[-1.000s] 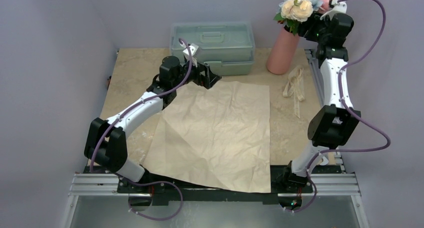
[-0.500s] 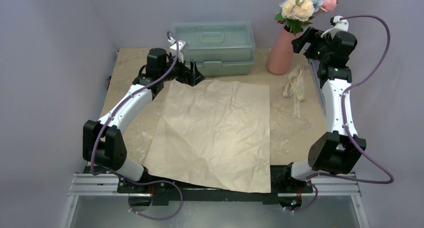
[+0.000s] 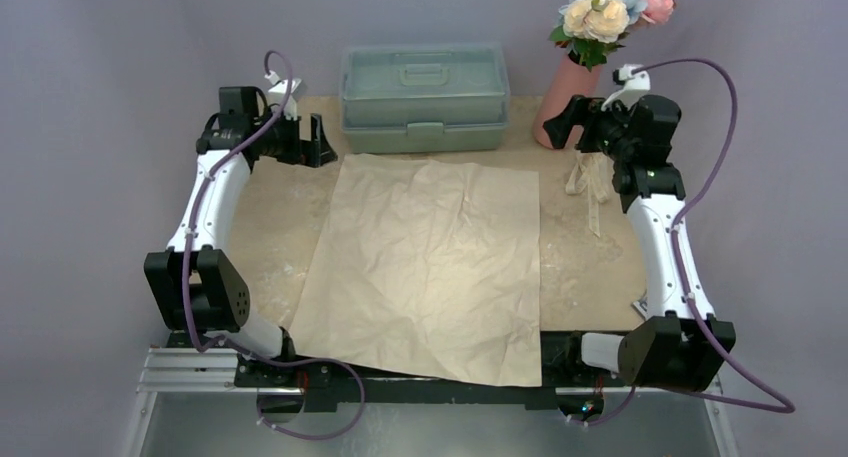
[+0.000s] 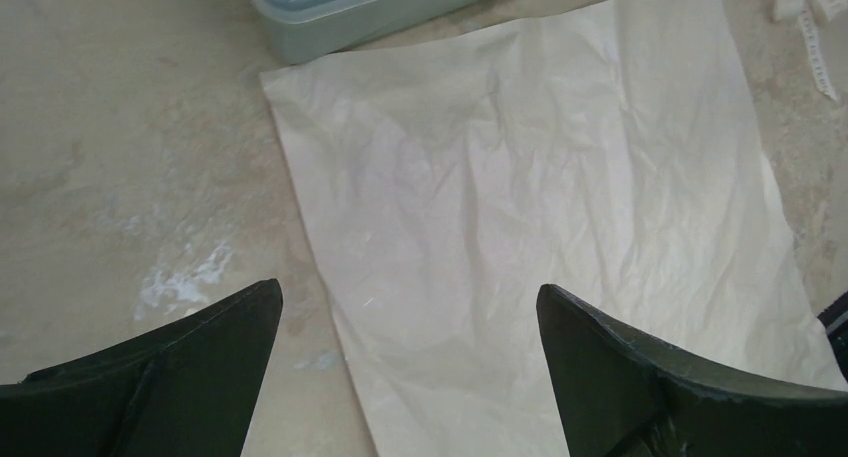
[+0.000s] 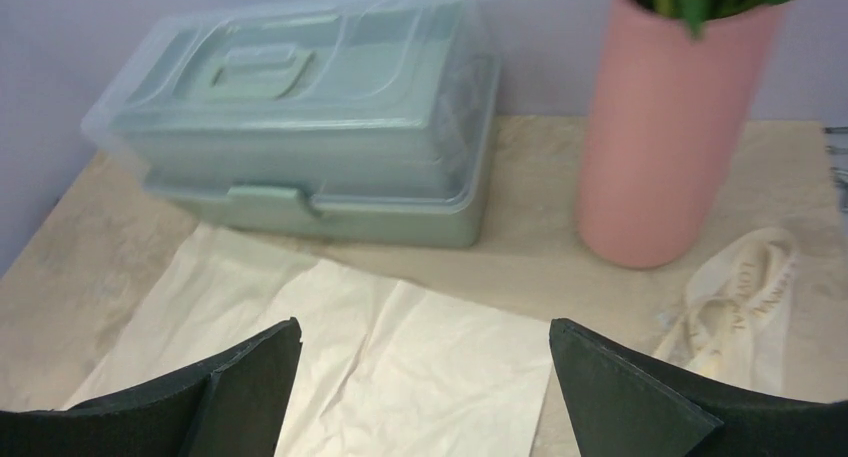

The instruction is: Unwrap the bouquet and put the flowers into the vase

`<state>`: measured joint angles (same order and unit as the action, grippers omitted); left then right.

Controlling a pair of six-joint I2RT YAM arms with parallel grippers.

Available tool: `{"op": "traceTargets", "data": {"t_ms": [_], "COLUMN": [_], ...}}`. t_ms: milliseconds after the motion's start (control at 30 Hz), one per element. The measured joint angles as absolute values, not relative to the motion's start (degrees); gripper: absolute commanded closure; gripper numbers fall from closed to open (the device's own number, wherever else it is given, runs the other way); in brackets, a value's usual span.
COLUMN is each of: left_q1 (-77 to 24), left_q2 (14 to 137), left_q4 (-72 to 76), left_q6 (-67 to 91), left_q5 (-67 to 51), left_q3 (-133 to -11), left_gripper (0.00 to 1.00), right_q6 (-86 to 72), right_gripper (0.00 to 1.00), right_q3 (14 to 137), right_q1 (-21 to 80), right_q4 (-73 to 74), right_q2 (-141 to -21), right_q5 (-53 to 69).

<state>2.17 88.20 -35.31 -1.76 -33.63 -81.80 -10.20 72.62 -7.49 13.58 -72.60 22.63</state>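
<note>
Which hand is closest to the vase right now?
The right hand, open, next to the pink vase; the left hand sits far off, left of the green box.

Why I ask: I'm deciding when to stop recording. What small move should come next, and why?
Probably just draw the open, empty right hand away from the vase, toward its base. The flowers stand in the vase, the paper lies flat and bare, the ribbon lies loose, and the left hand is open and empty too; nothing seems left to do.
</note>
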Motion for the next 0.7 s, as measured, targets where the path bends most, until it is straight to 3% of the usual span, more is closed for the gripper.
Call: {"op": "traceTargets", "data": {"t_ms": [267,700], "left_q1": [7.5,7.9], "left_q2": [90.3,87.8], "left_q4": [-44.8,-45.3], "left_q6": [-9.5,-10.2], "left_q5": [-28.2,-24.9], "left_q3": [-83.5,-75.0], "left_gripper": [0.0,0.0], "right_q6": [0.5,4.4], "right_gripper": [0.02,0.02], "right_q3": [65.7,59.3], "right_q1": [2.1,2.6], "right_q4": [19.0,22.3], "right_q2": [-67.6,-59.9], "right_q5": [22.0,20.0]}}
